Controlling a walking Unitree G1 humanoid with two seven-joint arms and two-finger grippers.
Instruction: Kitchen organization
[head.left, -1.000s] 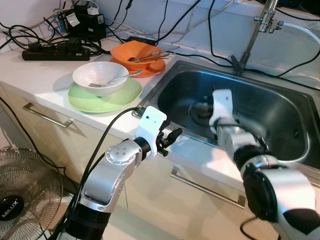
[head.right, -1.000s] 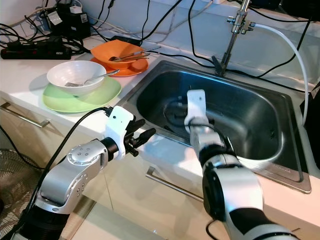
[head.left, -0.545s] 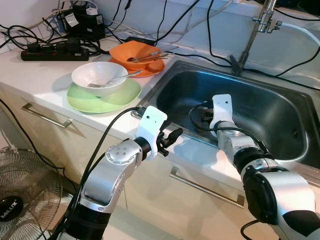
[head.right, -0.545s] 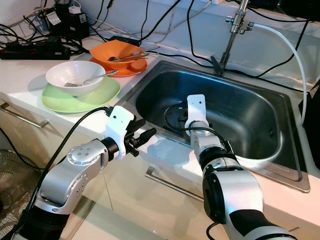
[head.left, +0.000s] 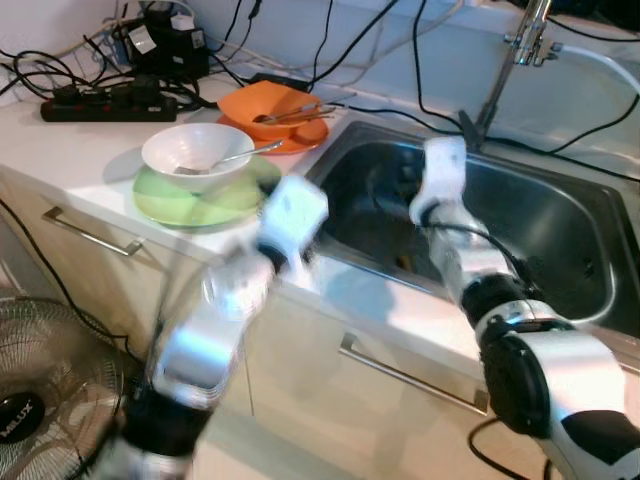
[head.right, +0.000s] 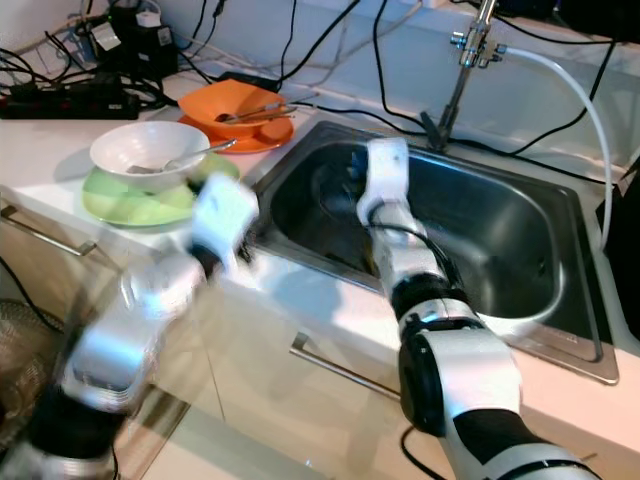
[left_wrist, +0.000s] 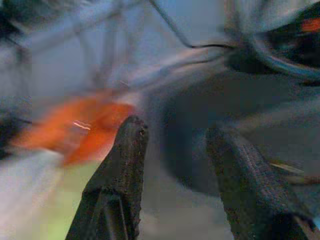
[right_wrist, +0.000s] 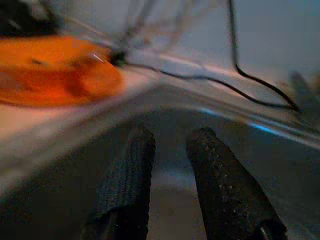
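Note:
A white bowl with a fork in it sits on a green plate on the counter. Behind it an orange bowl holding chopsticks rests on an orange plate. My left arm is a motion blur at the counter's front edge, beside the green plate. The left gripper is open and holds nothing. My right arm reaches into the steel sink. The right gripper hangs over the sink's left part, its fingers a little apart and empty, facing the orange dishes.
A faucet stands behind the sink, and black cables run along the back wall. A black power strip lies at the counter's far left. A floor fan stands low on the left, by the drawer handles.
My left arm has swung up fast from the counter edge toward the green plate and is now blurred. My right gripper has lifted toward the sink's back left.

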